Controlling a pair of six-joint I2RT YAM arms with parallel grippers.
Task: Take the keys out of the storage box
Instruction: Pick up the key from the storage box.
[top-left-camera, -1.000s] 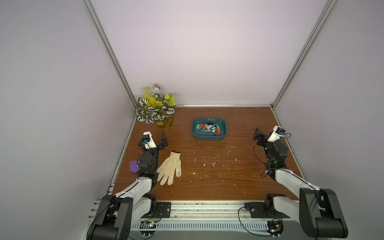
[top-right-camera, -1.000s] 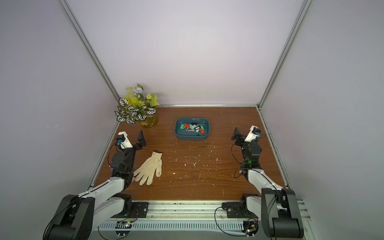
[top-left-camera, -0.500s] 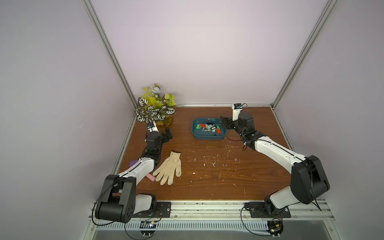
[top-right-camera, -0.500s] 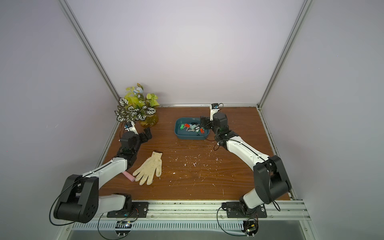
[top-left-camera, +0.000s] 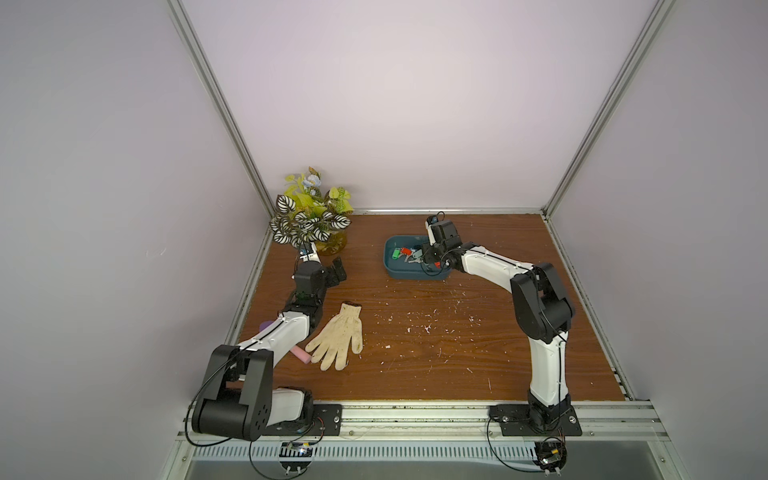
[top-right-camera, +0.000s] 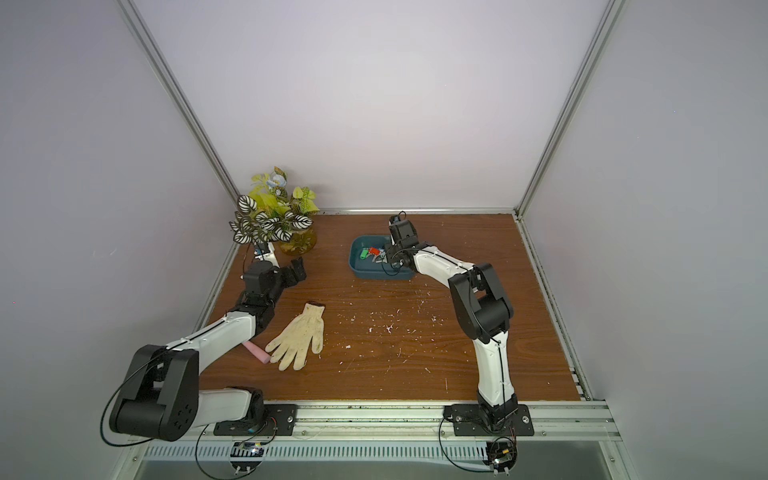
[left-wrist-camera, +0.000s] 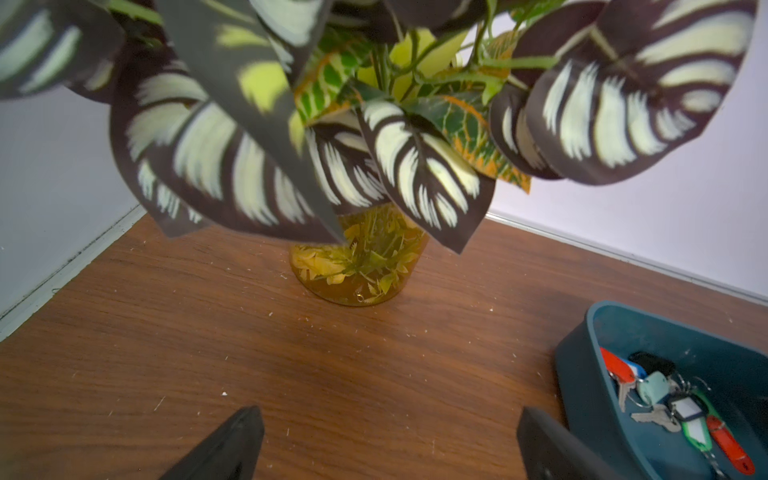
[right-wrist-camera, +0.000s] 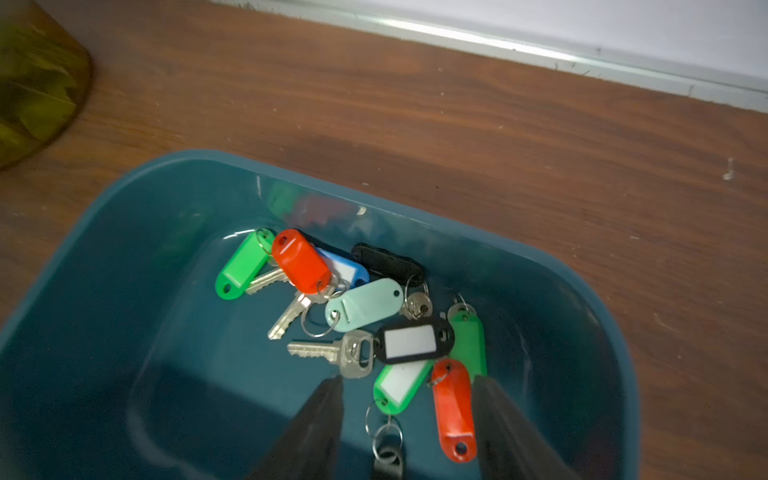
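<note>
The storage box (top-left-camera: 411, 274) (top-right-camera: 374, 274), a dark teal tub, sits at the back middle of the wooden table. The keys (top-left-camera: 405, 252) (top-right-camera: 374, 252) (right-wrist-camera: 365, 307) lie heaped inside it, with red, green, blue, mint and black tags. My right gripper (right-wrist-camera: 407, 380) (top-left-camera: 422, 259) (top-right-camera: 386, 259) reaches down into the box. Its jaws stand partly apart around a green tag (right-wrist-camera: 401, 384) and a red tag (right-wrist-camera: 453, 409), neither clamped. My left gripper (left-wrist-camera: 388, 412) (top-left-camera: 338, 268) (top-right-camera: 297, 268) hovers wide open and empty over bare wood left of the box (left-wrist-camera: 582, 365).
A leafy plant in an amber glass vase (top-left-camera: 309, 220) (left-wrist-camera: 361, 270) stands at the back left, close ahead of the left gripper. A cream work glove (top-left-camera: 338, 336) and a pink cylinder (top-left-camera: 300, 354) lie front left. White crumbs dot the table's middle.
The right arm swung from the table's right side to the box, dipped into it, and its jaws narrowed around the tags. The left arm stretched forward toward the plant.
</note>
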